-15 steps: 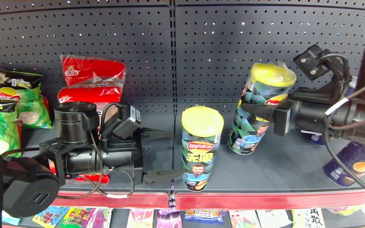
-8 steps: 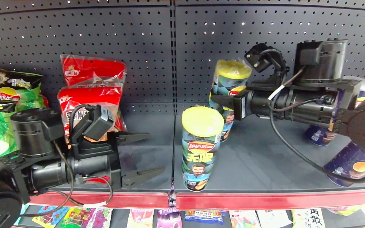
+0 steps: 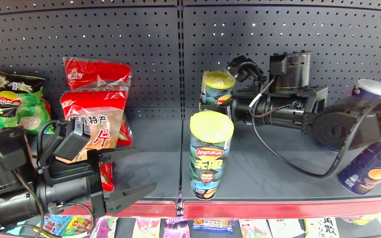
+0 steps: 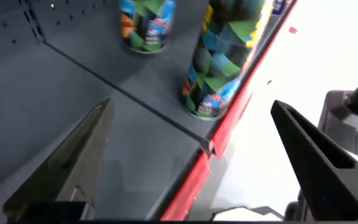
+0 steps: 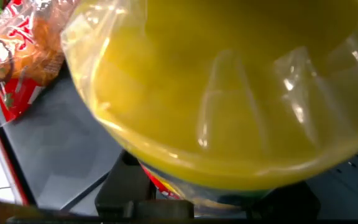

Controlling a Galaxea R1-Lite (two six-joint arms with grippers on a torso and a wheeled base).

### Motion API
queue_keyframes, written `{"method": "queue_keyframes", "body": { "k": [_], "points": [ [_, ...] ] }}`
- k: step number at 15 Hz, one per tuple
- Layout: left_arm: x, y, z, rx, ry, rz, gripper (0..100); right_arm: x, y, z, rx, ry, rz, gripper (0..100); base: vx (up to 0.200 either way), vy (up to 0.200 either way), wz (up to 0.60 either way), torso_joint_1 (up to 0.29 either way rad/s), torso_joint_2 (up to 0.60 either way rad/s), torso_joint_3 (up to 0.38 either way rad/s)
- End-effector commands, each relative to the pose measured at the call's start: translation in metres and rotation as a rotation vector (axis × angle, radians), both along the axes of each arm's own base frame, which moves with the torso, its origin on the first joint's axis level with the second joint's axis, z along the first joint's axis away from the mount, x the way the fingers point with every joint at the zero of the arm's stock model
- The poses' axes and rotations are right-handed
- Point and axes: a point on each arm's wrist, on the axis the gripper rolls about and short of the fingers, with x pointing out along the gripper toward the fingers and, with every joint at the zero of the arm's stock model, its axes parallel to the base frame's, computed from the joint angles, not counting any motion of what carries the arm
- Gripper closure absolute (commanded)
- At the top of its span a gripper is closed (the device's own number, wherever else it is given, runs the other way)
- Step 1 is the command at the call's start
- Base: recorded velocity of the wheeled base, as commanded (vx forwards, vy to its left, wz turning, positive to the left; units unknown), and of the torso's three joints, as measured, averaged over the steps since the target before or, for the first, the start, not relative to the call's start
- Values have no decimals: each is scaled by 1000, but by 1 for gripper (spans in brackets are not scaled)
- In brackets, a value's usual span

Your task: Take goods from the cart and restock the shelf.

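Now | chips can (image 3: 218,81) clamped inside right pincer (image 3: 215,106) | left pincer (image 3: 143,168) wide, empty, well apart

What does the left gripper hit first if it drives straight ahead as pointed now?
Probably the front yellow-lidded can: the left gripper is open, and the can stands ahead in line with its gap. Depth is unclear.

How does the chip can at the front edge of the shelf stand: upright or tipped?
Upright. The front chip can stands on its base on the shelf, its yellow lid on top and its sides vertical.
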Motion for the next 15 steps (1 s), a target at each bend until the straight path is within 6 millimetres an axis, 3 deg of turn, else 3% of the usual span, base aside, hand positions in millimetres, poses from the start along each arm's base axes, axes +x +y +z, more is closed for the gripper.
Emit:
{"method": "queue_keyframes", "body": {
  "k": [1, 15],
  "points": [
    [-5, 2, 2, -5, -11, 1, 0, 10, 7, -7, -5, 7, 1, 100, 0, 0, 0, 0, 0, 0],
    [-5, 3, 1, -14, 10, 6, 0, 10, 10, -12, -18, 20, 0, 100, 0, 0, 0, 0, 0, 0]
  ]
}}
